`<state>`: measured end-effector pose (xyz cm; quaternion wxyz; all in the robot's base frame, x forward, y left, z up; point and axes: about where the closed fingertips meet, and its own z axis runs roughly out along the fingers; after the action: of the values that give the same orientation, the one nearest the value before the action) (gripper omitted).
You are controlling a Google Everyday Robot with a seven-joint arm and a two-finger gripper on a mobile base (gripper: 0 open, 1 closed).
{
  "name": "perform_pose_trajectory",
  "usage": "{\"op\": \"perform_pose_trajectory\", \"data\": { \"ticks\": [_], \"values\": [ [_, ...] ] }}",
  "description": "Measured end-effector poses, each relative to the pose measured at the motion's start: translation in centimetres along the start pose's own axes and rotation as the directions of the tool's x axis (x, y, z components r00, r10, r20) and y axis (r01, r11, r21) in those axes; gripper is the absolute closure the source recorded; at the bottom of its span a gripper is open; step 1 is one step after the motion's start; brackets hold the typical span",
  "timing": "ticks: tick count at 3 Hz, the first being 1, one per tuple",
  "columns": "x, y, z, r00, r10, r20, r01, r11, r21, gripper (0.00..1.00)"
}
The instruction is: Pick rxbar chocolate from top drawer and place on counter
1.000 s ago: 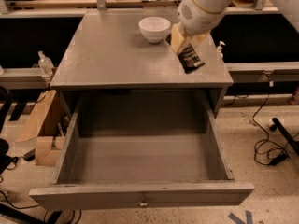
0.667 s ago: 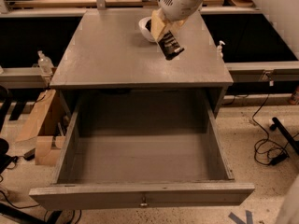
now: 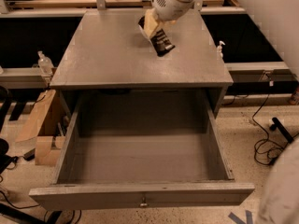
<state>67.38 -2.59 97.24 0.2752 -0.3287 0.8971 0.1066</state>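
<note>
Rxbar chocolate point(image 3: 163, 44) is clamped in the closed pincer point(image 3: 154, 29), tilted, over the rear of the tabletop point(image 3: 107, 55); top drawer point(image 3: 140, 192) stands pulled open below.

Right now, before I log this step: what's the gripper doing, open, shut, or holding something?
The gripper: shut on the rxbar chocolate, holding it well above the far part of the counter.

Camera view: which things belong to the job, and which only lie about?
Job: rxbar chocolate, held by the gripper over the back of the counter; open top drawer.
Lying about: cardboard box, cables, left bottle, right bottle.
</note>
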Motion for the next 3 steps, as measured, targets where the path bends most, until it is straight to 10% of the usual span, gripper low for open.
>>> {"op": "perform_pose_trajectory", "data": {
  "ticks": [1,3],
  "values": [
    [-6.9,-0.2,5.7,0.983,-0.034,0.180,0.049,0.9955,-0.081,1.00],
    [-11.9,4.4,14.9,0.972,-0.077,0.223,0.129,0.9658,-0.225,1.00]
  ]
}}
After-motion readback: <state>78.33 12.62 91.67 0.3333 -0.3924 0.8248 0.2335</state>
